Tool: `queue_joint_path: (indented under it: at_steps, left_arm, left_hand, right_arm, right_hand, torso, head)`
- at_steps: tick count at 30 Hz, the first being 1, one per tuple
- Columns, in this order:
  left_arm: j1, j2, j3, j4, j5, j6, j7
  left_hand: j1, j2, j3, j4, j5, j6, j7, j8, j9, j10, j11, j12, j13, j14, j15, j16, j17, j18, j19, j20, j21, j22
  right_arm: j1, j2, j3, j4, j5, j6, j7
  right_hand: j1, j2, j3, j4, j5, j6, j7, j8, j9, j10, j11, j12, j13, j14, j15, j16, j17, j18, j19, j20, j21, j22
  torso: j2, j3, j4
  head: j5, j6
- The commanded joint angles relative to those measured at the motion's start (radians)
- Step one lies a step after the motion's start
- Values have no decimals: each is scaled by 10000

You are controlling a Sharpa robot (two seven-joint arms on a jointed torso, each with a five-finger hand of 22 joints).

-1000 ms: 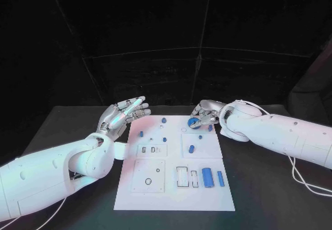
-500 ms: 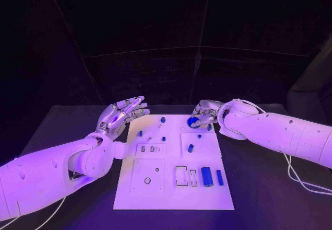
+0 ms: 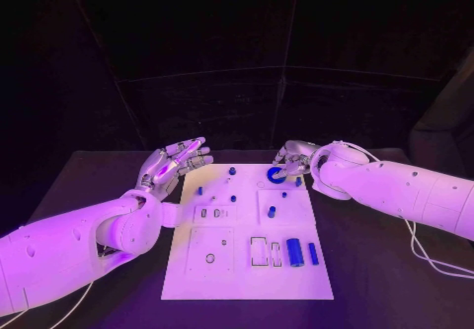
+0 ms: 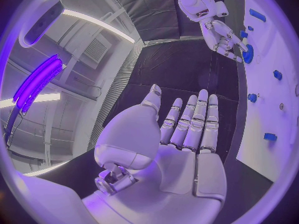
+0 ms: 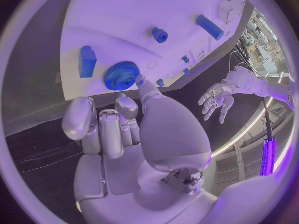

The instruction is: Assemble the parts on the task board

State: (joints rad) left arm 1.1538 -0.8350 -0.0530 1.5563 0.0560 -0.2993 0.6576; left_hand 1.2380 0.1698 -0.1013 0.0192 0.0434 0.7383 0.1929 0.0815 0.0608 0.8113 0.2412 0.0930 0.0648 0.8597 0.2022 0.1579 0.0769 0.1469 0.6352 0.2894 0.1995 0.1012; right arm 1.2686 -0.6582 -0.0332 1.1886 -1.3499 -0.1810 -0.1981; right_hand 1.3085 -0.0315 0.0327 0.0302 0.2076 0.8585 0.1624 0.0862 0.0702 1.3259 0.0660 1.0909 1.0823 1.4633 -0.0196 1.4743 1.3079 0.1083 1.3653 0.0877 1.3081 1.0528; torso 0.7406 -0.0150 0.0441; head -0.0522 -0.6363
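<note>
the white task board (image 3: 247, 274) lay flat in the middle of the black tabletop (image 3: 385, 274), right in front of me. nearest to me on it were a fat blue cylinder (image 3: 294, 252) and a thin blue bar (image 3: 313, 253), lying side by side next to a small frame (image 3: 259, 251) cut in the board. a bit farther up sat a short blue peg (image 3: 272, 212). more little blue parts (image 3: 199, 190) were dotted across the far half, and one blue pin (image 3: 232, 171) stood near the far edge.

my left hand (image 3: 173, 163) floated above the tabletop just past the board's left edge, near its far corner. it held nothing. the palm was flat and the fingers were straight and a little apart, as the left wrist view showed (image 4: 181, 134).

my right hand (image 3: 294, 159) was at the far right corner of the board. my fingertips (image 5: 138, 79) were touching a round blue gear (image 5: 121, 75) with teeth on its rim, and the gear sat over the board there. i could not tell if i was really gripping it or just touching it. a blue block (image 5: 87, 61) sat close beside the gear.
</note>
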Motion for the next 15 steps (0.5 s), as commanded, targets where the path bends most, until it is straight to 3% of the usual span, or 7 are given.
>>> queue_joint_path:
  at_steps: [1, 15]
  left_arm:
    - [13, 5, 4, 2, -43, 168, 41]
    - [13, 7, 4, -5, -43, 209, 18]
  left_hand:
    - [48, 27, 0, -36, 54, 35, 972, -18, 13, 87, 12, -48, -1, 81, 21, -27, -12, 76, 35, 2, 31, -7]
    - [51, 32, 9, -48, 54, -10, 974, -28, 7, 92, 12, -52, -3, 80, 23, -33, -17, 74, 17, 2, 21, -16]
  right_arm:
    - [20, -30, 3, -12, 2, -54, -62]
    - [17, -31, 2, -45, -87, 591, -200]
  right_hand:
    - [143, 8, -25, 31, 60, 16, -15, 19, 4, 27, 5, 46, 22, 713, 63, 59, 699, -107, 78, 18, 43, 24]
    - [246, -8, -14, -10, 74, -1, -12, 20, 0, -11, 9, 42, 47, 714, 67, 72, 722, -111, 77, 22, 64, 51]
  torso:
    - [-2, -4, 2]
    - [2, 1, 16]
  head:
    - [-19, -6]
    - [-67, -28]
